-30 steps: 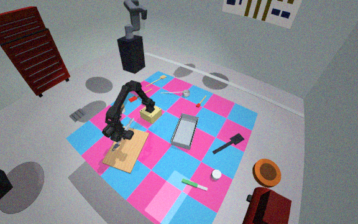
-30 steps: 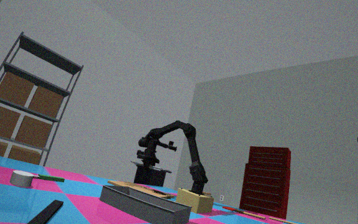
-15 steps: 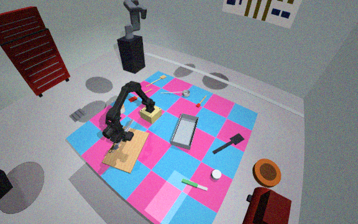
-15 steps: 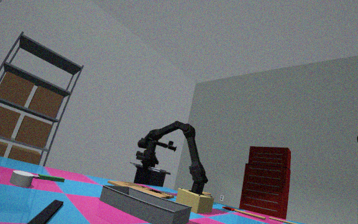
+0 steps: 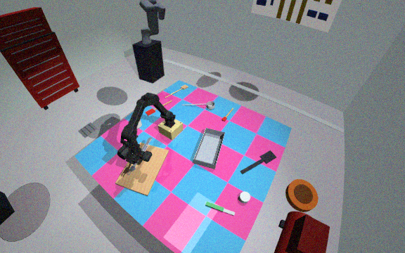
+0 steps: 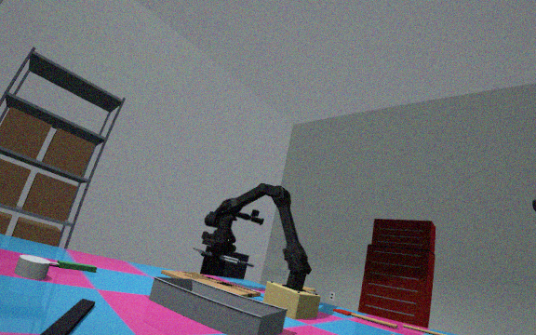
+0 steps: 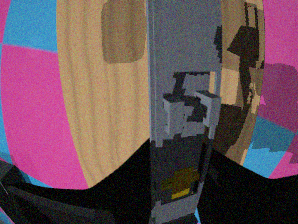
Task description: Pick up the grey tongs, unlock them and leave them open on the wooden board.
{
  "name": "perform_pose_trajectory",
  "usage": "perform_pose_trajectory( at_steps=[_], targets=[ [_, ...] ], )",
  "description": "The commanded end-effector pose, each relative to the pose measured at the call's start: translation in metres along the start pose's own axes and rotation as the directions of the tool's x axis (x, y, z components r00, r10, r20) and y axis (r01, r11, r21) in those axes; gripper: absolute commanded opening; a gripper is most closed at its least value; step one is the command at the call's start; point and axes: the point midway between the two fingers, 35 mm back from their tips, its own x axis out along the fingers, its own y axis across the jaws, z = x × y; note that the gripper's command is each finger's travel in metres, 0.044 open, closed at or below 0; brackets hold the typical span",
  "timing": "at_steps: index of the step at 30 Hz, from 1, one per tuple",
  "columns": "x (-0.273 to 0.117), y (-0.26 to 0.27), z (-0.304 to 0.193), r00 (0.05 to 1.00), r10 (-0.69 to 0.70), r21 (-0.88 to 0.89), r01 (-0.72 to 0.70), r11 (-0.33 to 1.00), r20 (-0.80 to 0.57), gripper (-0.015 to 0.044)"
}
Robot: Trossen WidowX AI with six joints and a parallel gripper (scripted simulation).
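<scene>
Tool clamped on the grey tongs, holding them lengthwise just above the wooden board, clear of its face in the side view. Roasting tin well apart on the checkered surface, nothing across it.

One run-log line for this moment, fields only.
phase: placing | end effector: shut on tongs | position: over wooden board | tin: no tongs on it | release: not yet

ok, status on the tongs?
Gripper shut on tongs. Tongs over the wooden board, not yet released. Roasting tin off to the side, nothing in the way.
</scene>
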Motion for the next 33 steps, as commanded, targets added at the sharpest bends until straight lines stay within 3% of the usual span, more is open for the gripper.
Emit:
perform_pose_trajectory(
  at_steps=[1,30,33],
  targets=[
    [0.005,-0.001,0.0,1.0,-0.005,-0.004,0.005,1.0,0.005,-0.015],
    [0.045,-0.001,-0.002,1.0,-0.005,-0.004,0.005,1.0,0.005,-0.015],
    [0.046,0.0,-0.003,1.0,0.0,0.0,0.0,1.0,-0.003,-0.0071]
  ],
)
